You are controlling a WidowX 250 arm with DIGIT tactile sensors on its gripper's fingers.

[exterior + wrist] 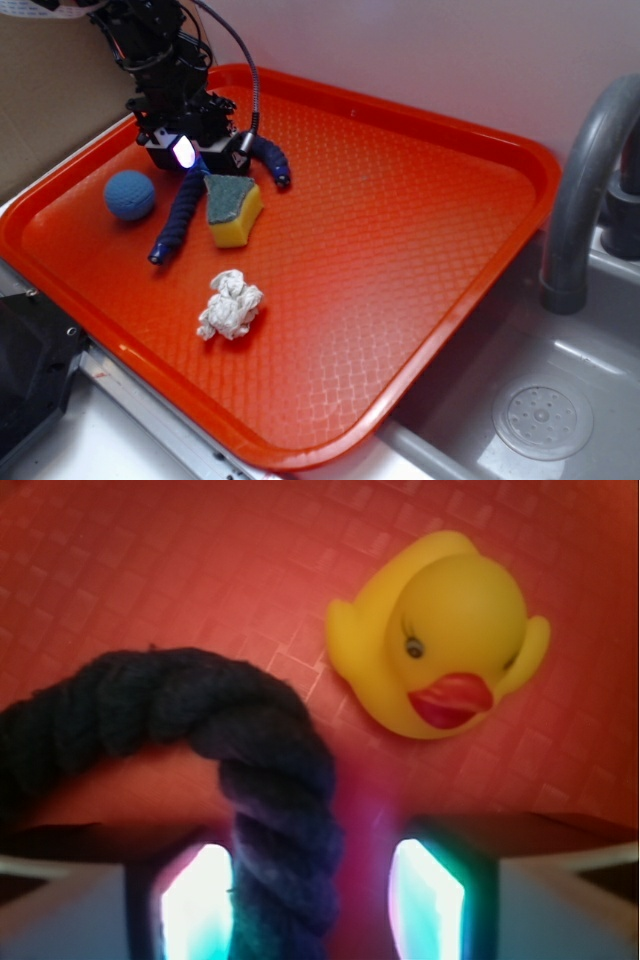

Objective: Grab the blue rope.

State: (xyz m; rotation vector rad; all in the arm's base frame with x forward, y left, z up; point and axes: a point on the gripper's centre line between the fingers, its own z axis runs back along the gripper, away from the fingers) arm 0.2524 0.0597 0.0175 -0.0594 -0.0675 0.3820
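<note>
In the upper left of the tray (pixel 450 200), the gripper (pixel 190 150) is low over the bend of the rope (pixel 180 215) with jaws spread around it, so closing and lifting remain.

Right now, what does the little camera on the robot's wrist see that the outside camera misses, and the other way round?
Only the wrist view shows a yellow rubber duck; the arm hides it from outside. Only the exterior view shows the blue ball, sponge, crumpled tissue, sink and faucet. Both show the blue rope, the orange tray and the end effector low over the rope's bend.
</note>
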